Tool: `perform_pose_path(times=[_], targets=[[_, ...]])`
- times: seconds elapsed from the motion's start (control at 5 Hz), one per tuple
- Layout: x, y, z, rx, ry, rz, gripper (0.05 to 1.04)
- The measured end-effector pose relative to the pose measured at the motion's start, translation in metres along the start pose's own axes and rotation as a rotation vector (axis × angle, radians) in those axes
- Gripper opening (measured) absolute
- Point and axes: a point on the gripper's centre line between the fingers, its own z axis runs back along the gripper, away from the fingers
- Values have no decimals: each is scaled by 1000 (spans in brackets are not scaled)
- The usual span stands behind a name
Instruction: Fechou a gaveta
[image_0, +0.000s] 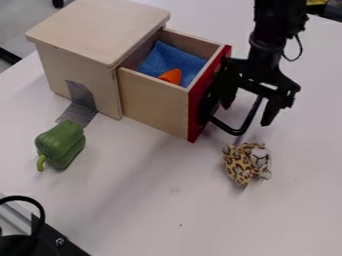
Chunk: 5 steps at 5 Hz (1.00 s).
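Note:
The gripper (248, 104) hangs at the upper right, in front of the drawer's red front (197, 107). Its fingers are spread apart, one close to that front and the other farther right. Pulled out of the light wooden box (100, 30), the drawer (153, 102) holds a blue cloth (160, 57) and an orange object (172, 76). A black looped handle (236, 132) sticks out from the red front beneath the gripper, its upper part partly hidden. Whether a finger touches the handle or the front, I cannot tell.
A leopard-patterned plush toy (246, 162) lies just below the handle on the white table (167, 200). At the left is a green toy pepper (61, 145). Grey tape (81, 102) runs from the box onto the table. Black equipment (37, 237) occupies the lower left corner.

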Motion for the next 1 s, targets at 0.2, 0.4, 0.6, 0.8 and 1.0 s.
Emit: perform_pose_path(times=[0.2, 0.4, 0.6, 0.8, 1.0], targets=[[-4, -10, -14, 15, 23, -44, 861], [-3, -12, -14, 19, 13, -55, 563], [-1, -9, -14, 34, 4, -57, 279], [1, -1, -14, 44, 5, -21, 162], [10, 8, -8, 50, -14, 1, 139]])
